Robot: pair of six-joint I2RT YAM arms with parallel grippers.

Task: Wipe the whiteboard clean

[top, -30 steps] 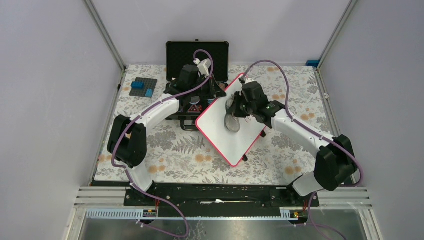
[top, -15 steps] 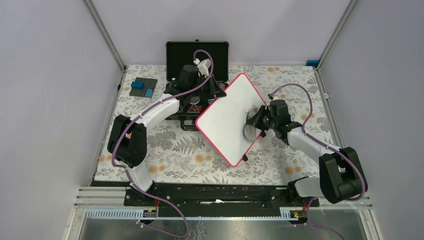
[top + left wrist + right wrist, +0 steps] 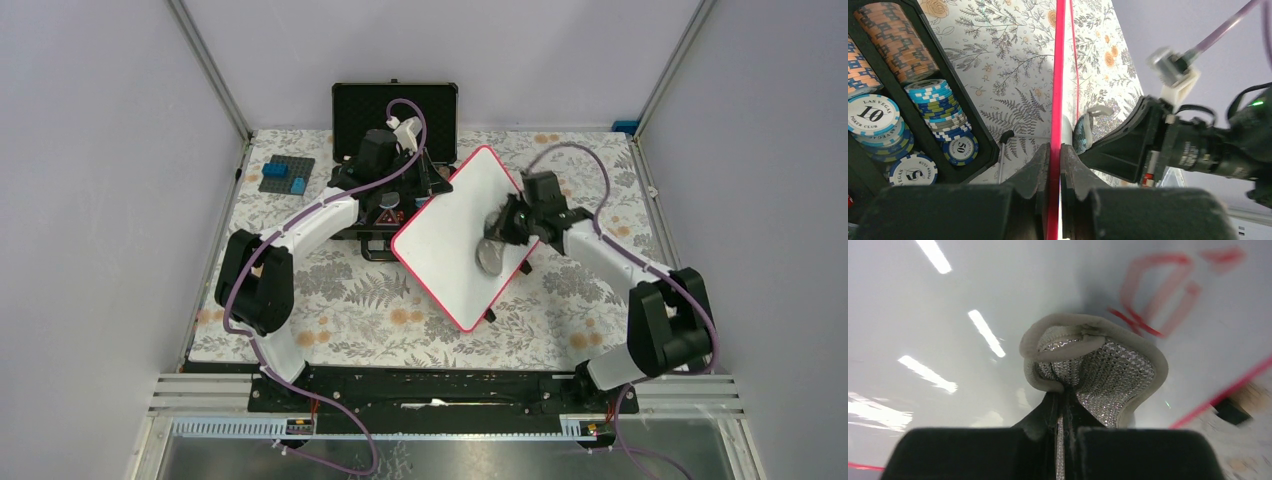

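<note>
We see the whiteboard (image 3: 445,245) in the middle of the table (image 3: 330,290), turned like a diamond. Its far left side sits over a corner of the black case (image 3: 395,108). The left gripper (image 3: 1054,150) is pinched tight on the board's red rim, one finger on each side (the rim runs straight up between them in the wrist view). Stacks of chips (image 3: 938,107) lie in the case just beside it. The right gripper (image 3: 1064,405) is squeezed tight on a gray cloth (image 3: 1093,367). The cloth is pressed on the board, near its right edge. Some red marks (image 3: 1158,295) sit on the board just past the cloth. The rest of the board we can see is white and shiny.
</note>
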